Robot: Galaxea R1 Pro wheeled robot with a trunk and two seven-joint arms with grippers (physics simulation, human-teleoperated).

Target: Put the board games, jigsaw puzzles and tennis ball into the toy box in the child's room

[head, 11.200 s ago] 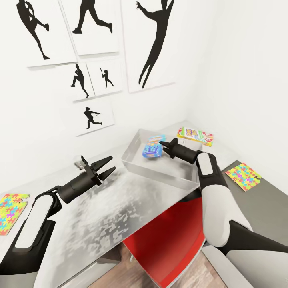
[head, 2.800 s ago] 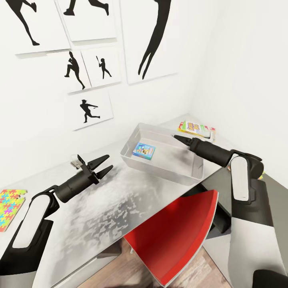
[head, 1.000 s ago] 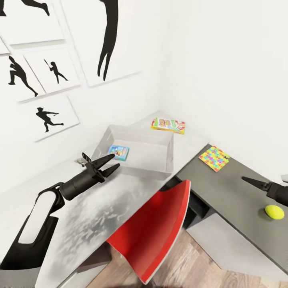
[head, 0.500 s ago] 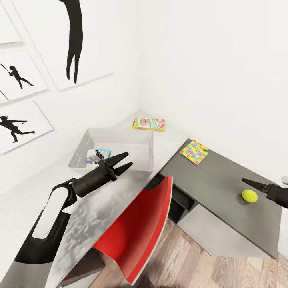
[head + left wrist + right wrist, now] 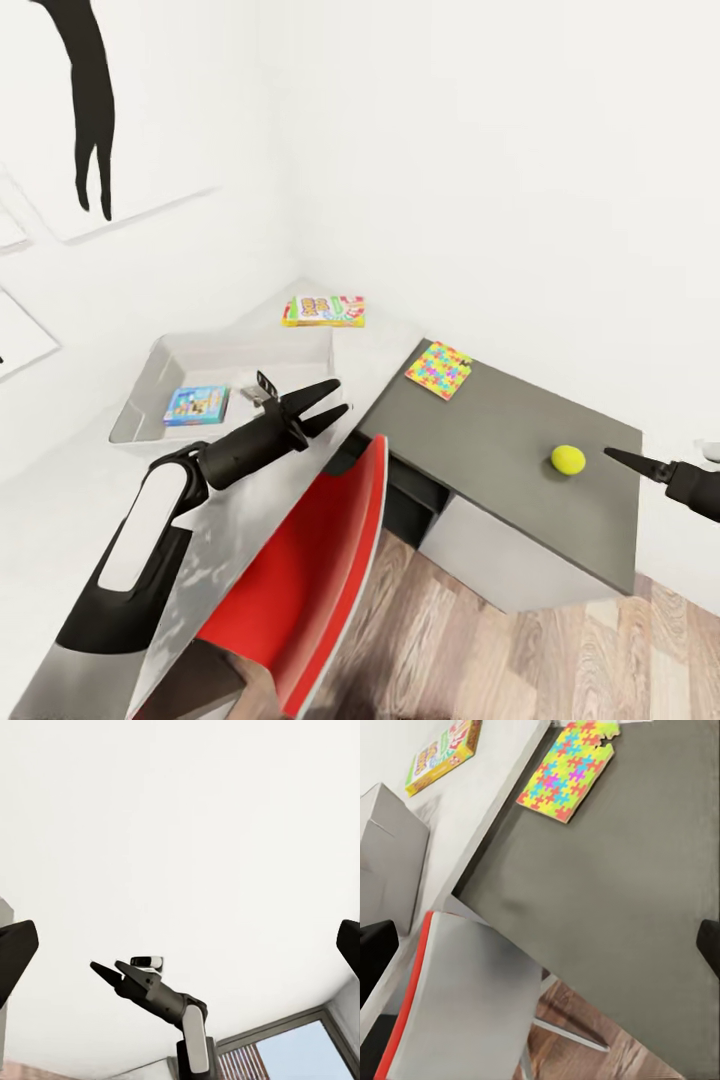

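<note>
While I look down from the head camera, my left gripper [image 5: 330, 398] hangs over the light desk top with its fingers apart and nothing between them, just beside the toy box [image 5: 160, 365]. A blue board game [image 5: 196, 405] lies flat inside the box, and a second game [image 5: 324, 310] lies on the desk beyond it, near the corner of the walls. On the lower dark top [image 5: 500, 470] a puzzle [image 5: 439, 369] lies near the step between the tops, and the ball [image 5: 568, 459] rests near my right gripper [image 5: 625, 460], whose fingers are wide open, apart from the ball. A red chair [image 5: 310, 570] stands against the desk. From the left wrist I see white wall and my right gripper [image 5: 105, 971] with fingers spread apart. From the right wrist I see the puzzle [image 5: 570, 772] on the dark top, the second game [image 5: 442, 754] on the light top, and the chair [image 5: 465, 1005] below.
</note>
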